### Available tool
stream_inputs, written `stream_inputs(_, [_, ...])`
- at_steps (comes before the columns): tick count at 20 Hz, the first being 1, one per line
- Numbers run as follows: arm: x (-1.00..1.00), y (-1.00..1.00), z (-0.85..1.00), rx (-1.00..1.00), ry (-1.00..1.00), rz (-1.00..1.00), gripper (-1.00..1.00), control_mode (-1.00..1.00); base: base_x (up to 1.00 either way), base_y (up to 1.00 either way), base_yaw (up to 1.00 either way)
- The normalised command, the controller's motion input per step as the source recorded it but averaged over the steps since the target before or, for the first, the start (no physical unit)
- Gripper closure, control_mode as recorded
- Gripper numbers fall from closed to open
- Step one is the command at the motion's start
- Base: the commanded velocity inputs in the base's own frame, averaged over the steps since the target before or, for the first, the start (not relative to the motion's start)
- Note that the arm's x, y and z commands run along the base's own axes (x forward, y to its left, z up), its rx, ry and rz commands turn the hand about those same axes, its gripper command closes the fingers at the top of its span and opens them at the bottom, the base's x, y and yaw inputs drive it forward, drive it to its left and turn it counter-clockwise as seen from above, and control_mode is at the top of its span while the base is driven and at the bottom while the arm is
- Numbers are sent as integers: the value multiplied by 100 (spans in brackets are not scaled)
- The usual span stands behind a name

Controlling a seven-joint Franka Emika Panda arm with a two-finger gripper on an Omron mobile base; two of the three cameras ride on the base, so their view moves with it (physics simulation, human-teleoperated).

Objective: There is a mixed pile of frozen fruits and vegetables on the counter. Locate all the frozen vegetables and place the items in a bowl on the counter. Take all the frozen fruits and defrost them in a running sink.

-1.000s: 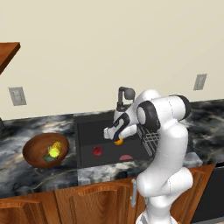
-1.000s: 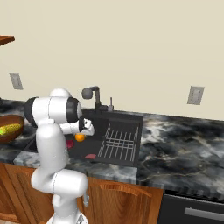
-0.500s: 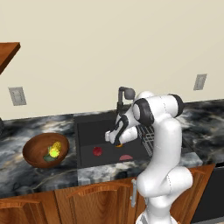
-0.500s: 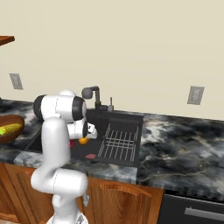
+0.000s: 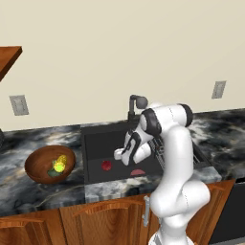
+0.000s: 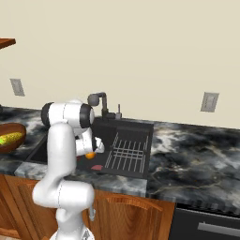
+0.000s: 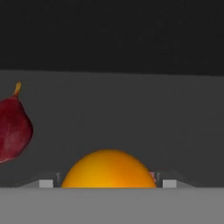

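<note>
Orange ball sits right between your end effector's fingers in the hand view, with one finger tip on each side of it; the jaws stand wide and appear clamped on the fruit. From the right base view you can see the same orange ball at the end effector, low inside the sink, just beside the wire rack. In the left base view your end effector hangs over the black basin of the sink, below the dark faucet.

Your red ball lies on the sink floor, apart from the end effector, and it shows at the left edge of the hand view. A flat pinkish-red patch lies near it on the basin floor.

On the table, well to the left of the sink, your wooden bowl holds the yellow corn cob and a dark green piece.
</note>
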Motion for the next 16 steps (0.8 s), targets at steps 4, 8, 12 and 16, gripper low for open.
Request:
stream_inputs(4, [1,16,-27,0,2,-2,100,-100,0,0,0])
stream_inputs(8, [1,12,-24,1,3,0,100,-100,0,0,0])
stream_inputs(12, [5,11,-32,3,5,0,100,-100,0,0,0])
stream_inputs(16, [3,5,-34,3,7,0,-100,-100,0,0,0])
